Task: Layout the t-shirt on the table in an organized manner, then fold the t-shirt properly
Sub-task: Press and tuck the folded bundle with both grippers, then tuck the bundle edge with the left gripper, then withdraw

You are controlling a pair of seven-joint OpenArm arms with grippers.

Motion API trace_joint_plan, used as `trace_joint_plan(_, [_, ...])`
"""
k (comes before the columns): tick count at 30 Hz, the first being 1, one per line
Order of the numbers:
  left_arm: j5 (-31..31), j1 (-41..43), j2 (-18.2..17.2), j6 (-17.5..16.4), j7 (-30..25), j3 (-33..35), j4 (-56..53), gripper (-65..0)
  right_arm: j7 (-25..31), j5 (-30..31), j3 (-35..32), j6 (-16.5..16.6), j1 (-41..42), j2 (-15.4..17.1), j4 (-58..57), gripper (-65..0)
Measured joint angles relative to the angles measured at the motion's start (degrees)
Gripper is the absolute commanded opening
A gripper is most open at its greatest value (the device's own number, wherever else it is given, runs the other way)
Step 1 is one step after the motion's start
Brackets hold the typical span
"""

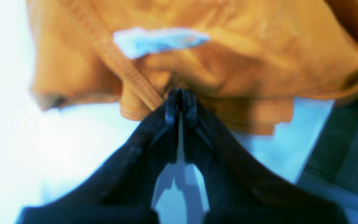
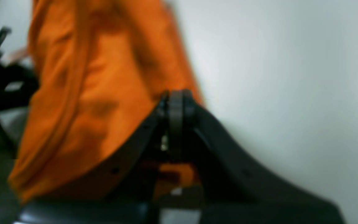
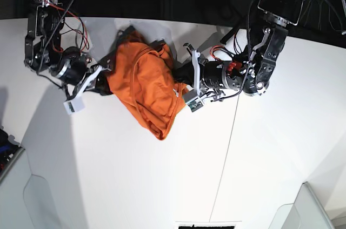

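Observation:
The orange t-shirt (image 3: pixel 143 86) hangs bunched in the air above the white table (image 3: pixel 135 175), between the two arms. My left gripper (image 3: pixel 179 80) is at its right edge. In the left wrist view this gripper (image 1: pixel 180 96) is shut on a fold of the t-shirt (image 1: pixel 244 56) beside the ribbed collar, just below the white tag (image 1: pixel 157 40). My right gripper (image 3: pixel 105 80) is at the shirt's left edge. In the right wrist view it (image 2: pixel 177 99) is shut on the edge of the t-shirt (image 2: pixel 89 93), over the table (image 2: pixel 291 77).
A thin dark seam (image 3: pixel 230 153) runs down the table to the right of the shirt. Clear bins sit at the front left corner (image 3: pixel 16 169) and front right corner (image 3: pixel 308 207). The far table edge borders a dark background with cables.

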Motion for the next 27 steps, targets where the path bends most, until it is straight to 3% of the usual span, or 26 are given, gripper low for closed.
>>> trace_joint_plan(7, [0.22,-6.05,0.31,0.04,-0.17,-0.02,-4.24,-62.0,0.15,0.52,0.00,0.13,-6.93,-3.28,7.13,-65.0])
trace_joint_plan(14, [-1.07,-8.79,-1.68,0.04,1.79,-0.09,-1.57,-62.0,0.00,0.39,0.61,0.11,-7.74,-4.28,7.74,-65.0])
trace_joint_plan(21, [-5.55,-7.54,-6.34,0.68,3.13,-5.03,8.07,-62.0,0.39,-0.13,10.25,0.09,-7.26,-4.20,9.94,-65.0])
trace_joint_plan(24, [-10.03,-7.04,-6.27,0.24,3.04,-7.08,10.25,-62.0,0.35,-1.46,13.73,0.13,-7.30,-3.52,9.92,-65.0])
trace_joint_plan(27, [-13.84,-6.54,-3.63,0.24,4.70,-6.60,10.47,-62.0,0.35,-2.51,16.02,0.13,-7.41,-1.86,9.92,-65.0])
